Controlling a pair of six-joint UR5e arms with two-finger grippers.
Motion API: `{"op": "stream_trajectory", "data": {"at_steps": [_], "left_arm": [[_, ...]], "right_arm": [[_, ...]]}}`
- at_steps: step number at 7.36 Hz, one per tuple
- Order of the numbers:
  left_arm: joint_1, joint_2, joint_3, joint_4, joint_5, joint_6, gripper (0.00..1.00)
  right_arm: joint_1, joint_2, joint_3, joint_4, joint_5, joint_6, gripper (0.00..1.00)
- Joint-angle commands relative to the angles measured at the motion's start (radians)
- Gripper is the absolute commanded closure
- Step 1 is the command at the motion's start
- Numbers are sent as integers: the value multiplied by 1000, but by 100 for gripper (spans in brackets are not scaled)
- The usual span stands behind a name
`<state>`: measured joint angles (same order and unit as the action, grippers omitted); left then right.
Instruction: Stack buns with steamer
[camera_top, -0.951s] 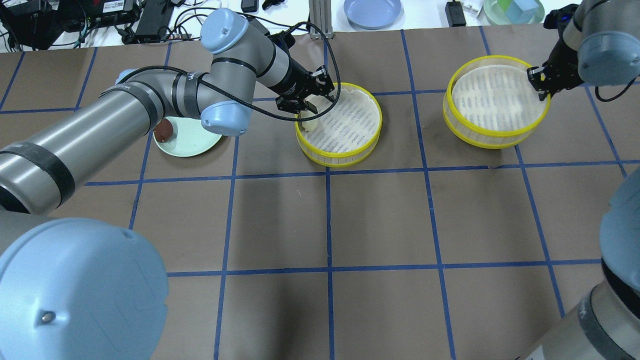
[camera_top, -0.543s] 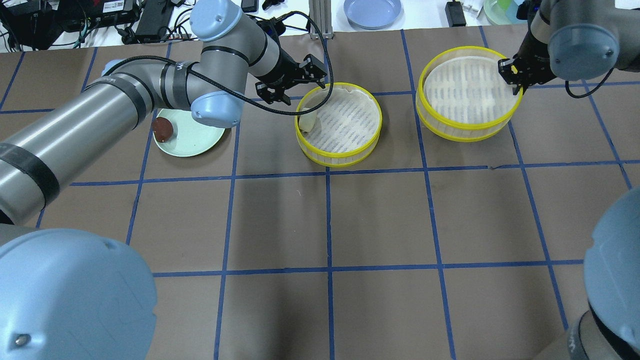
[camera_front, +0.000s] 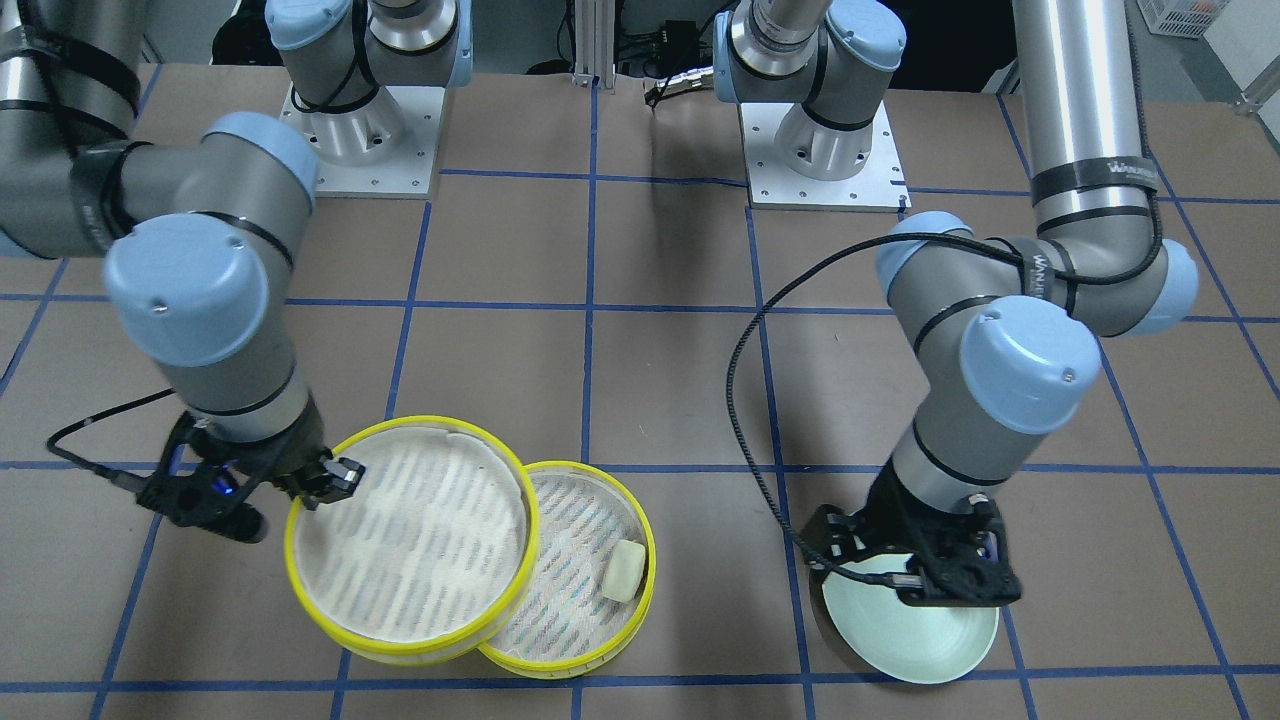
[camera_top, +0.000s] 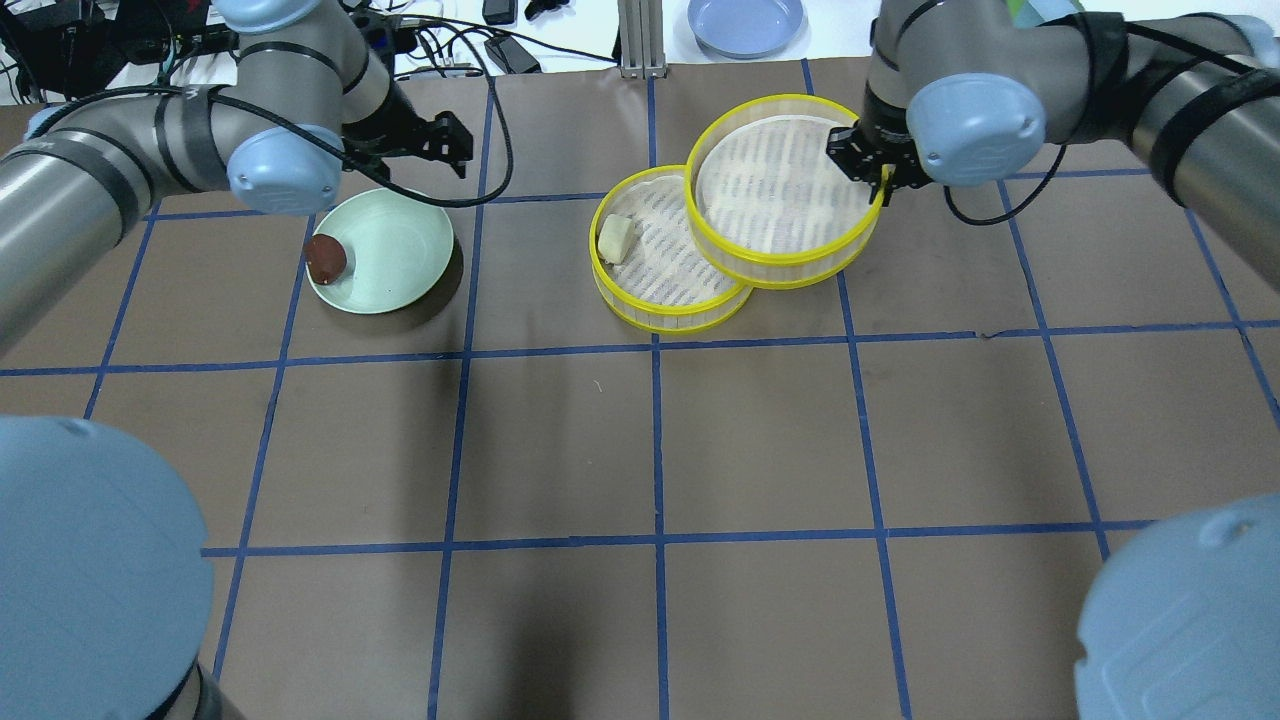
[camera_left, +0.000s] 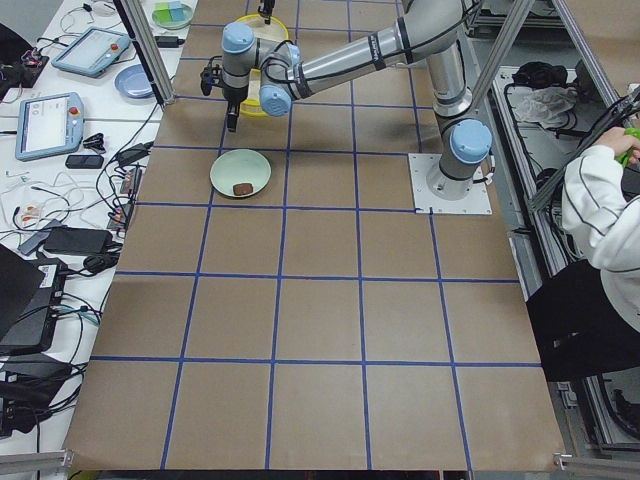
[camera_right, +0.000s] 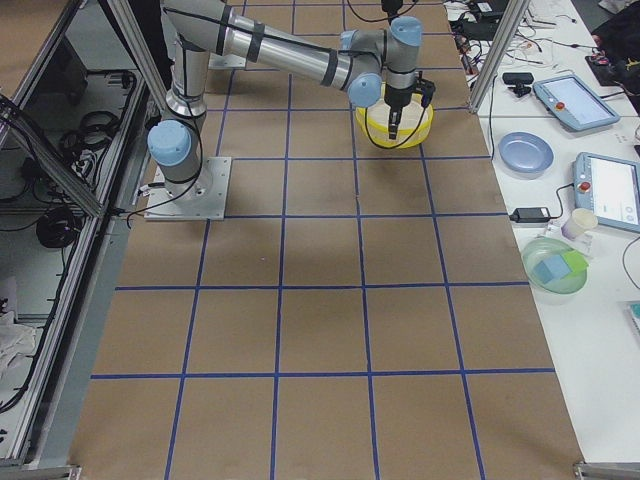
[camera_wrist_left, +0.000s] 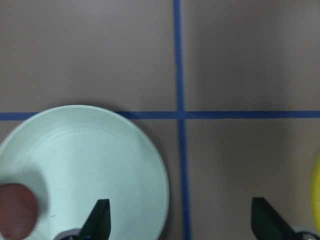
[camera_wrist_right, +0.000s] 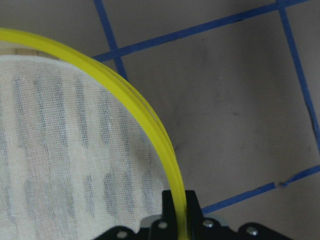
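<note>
Upper steamer (camera_top: 770, 190) is rim-pinched by right gripper (camera_top: 879, 183); left gripper (camera_wrist_left: 182, 221) is spread empty. Cream bun (camera_top: 614, 239) may be crushed if misaligned.

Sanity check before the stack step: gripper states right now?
Left gripper: open, holding nothing.
Right gripper: shut on the rim of the empty steamer tray.

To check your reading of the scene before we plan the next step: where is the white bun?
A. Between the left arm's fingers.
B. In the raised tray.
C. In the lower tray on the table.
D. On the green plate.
C: the white bun lies inside the lower tray near its rim; the raised tray held by the right arm's fingers is empty.
</note>
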<state>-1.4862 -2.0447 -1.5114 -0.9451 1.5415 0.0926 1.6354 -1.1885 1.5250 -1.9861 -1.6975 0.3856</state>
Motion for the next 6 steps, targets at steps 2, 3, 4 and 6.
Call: {"op": "stream_trajectory", "data": {"at_steps": [2, 3, 4, 6], "left_arm": [[151, -32, -42, -14, 104, 191, 0], [153, -54, -55, -6, 103, 177, 0], [153, -74, -55, -1, 100, 165, 0], [156, -101, -47, 12, 100, 164, 18]], "right_arm": [[122, 48, 0, -20, 6, 202, 100], [126, 58, -2, -39, 31, 231, 100], [133, 58, -5, -40, 60, 298, 100], [133, 66, -6, -57, 67, 300, 100]]}}
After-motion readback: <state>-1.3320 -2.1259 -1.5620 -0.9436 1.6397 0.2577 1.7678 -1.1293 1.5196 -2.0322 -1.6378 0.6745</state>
